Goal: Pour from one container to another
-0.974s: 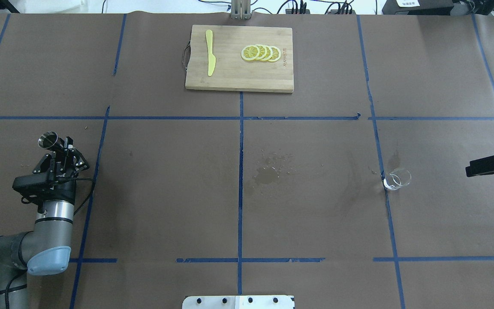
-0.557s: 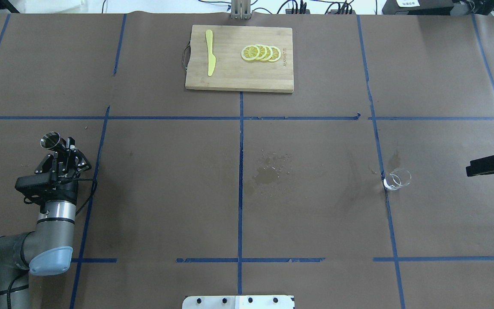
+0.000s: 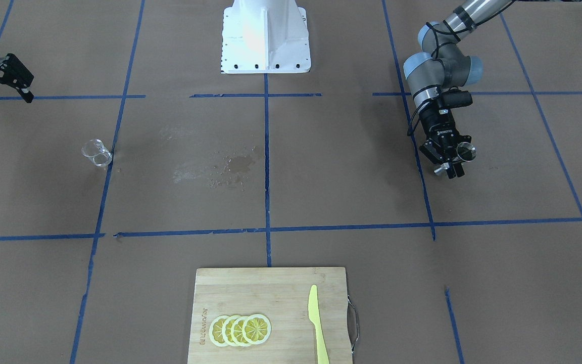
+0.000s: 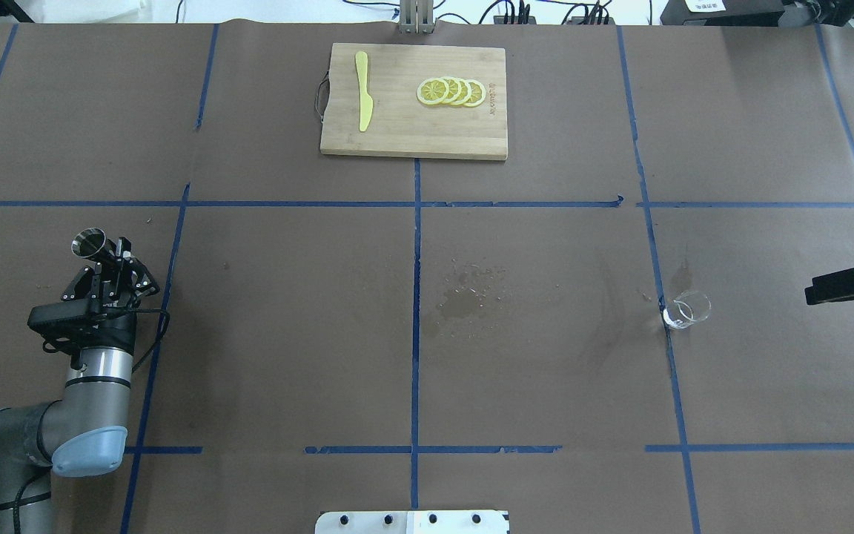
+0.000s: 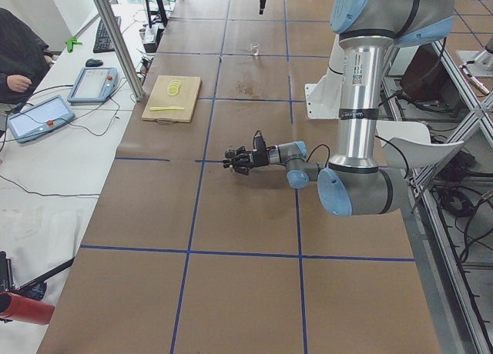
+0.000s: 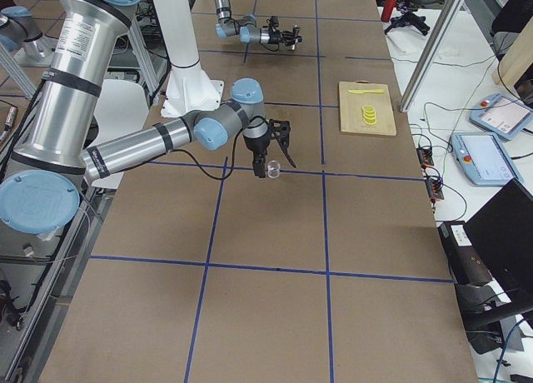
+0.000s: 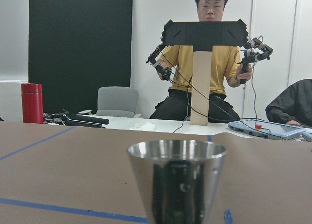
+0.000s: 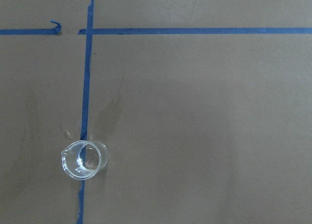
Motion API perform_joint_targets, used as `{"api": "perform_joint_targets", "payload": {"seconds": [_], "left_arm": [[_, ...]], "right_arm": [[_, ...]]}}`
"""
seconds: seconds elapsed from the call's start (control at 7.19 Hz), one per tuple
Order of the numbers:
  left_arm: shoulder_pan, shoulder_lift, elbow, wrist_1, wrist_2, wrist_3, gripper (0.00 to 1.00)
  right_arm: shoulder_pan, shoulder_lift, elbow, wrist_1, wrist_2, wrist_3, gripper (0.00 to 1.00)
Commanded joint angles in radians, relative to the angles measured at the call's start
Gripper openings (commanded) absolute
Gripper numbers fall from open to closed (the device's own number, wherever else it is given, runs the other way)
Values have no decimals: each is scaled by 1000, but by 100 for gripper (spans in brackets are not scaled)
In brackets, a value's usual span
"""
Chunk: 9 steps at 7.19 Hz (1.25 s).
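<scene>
Left gripper (image 4: 114,254) is clenched on the steel jigger (image 4: 89,243), gripping it at the narrow waist. Jigger is upright with its mouth up, on the robot's left side of the bench (image 4: 286,334), just beside a blue tape line. The left wrist view fills with the jigger's upper cone, shiny and reflecting the fingers. Cannot tell whether the jigger's foot touches the bench.

Right gripper (image 3: 4,93) is released, its two fingers spread and nothing between them. It sits at the far right edge of the overhead view, apart from the glass beaker (image 4: 686,310).

Beaker stands upright on the bench, right on a blue tape line, on the robot's right side and well apart from the jigger. The right wrist view looks straight down into it, with the pouring lip at its left. Contents are too clear to judge.

Between the two containers there is a dark wet stain (image 4: 464,297) near the center tape line. At the far edge of the bench sits a wooden cutting board (image 4: 412,133) with lemon slices (image 4: 451,91) and a yellow knife (image 4: 362,90) on it. An operator in a yellow shirt (image 7: 209,63) shows in the left wrist view.
</scene>
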Motion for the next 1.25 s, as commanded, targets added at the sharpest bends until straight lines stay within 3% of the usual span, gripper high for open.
{"api": "perform_joint_targets", "payload": {"seconds": [0.0, 0.14, 0.42, 1.11], "left_arm": [[0, -5, 3, 2, -1, 0, 14], [0, -5, 0, 2, -1, 0, 14], [2, -7, 3, 3, -1, 0, 25], [18, -11, 3, 3, -1, 0, 29]], "right_arm": [[-1, 0, -1, 1, 0, 0, 100], [-1, 0, -1, 1, 0, 0, 100], [1, 2, -1, 1, 0, 0, 100], [-1, 2, -1, 0, 0, 0, 100]]}}
